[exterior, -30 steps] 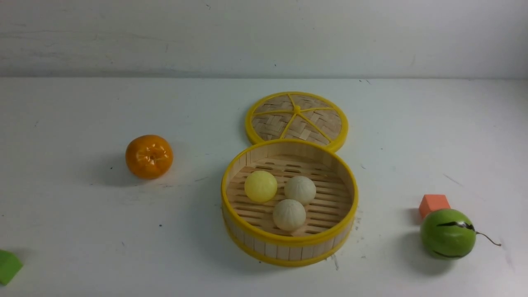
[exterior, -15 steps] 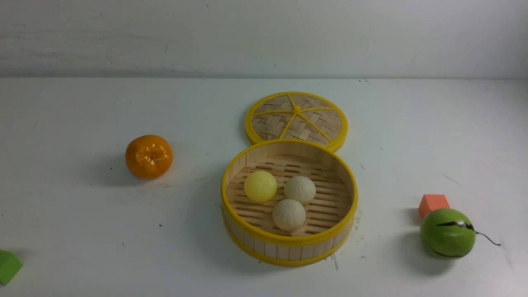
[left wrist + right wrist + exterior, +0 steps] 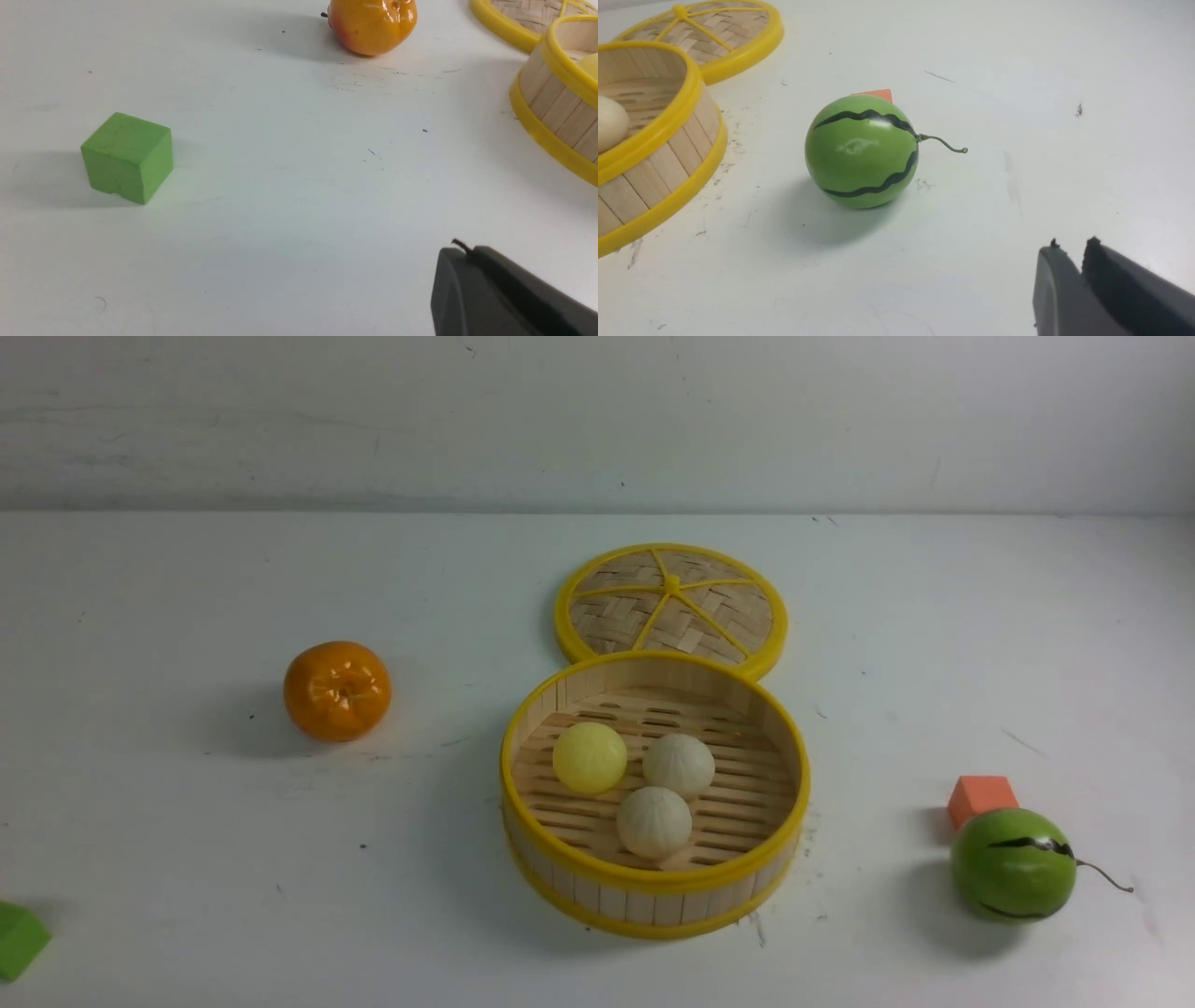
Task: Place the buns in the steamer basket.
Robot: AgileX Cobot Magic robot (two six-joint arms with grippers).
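Note:
Three buns lie together inside the steamer basket (image 3: 653, 882) at the table's middle: a pale yellow bun (image 3: 590, 758) and two cream-white buns (image 3: 679, 764) (image 3: 654, 821). Neither gripper shows in the front view. In the left wrist view my left gripper (image 3: 467, 252) hangs shut and empty over bare table, with the basket wall (image 3: 556, 116) well off to one side. In the right wrist view my right gripper (image 3: 1070, 245) shows a narrow gap between its tips with nothing in it. It is near the green ball and away from the basket (image 3: 658, 154), where one white bun (image 3: 609, 123) peeks over the rim.
The flat woven lid (image 3: 671, 600) lies just behind the basket. An orange fruit (image 3: 337, 691) sits to the left, and a green block (image 3: 19, 938) at the front left edge. A striped green ball (image 3: 1013, 863) with a stem and an orange block (image 3: 981, 798) stand at the right.

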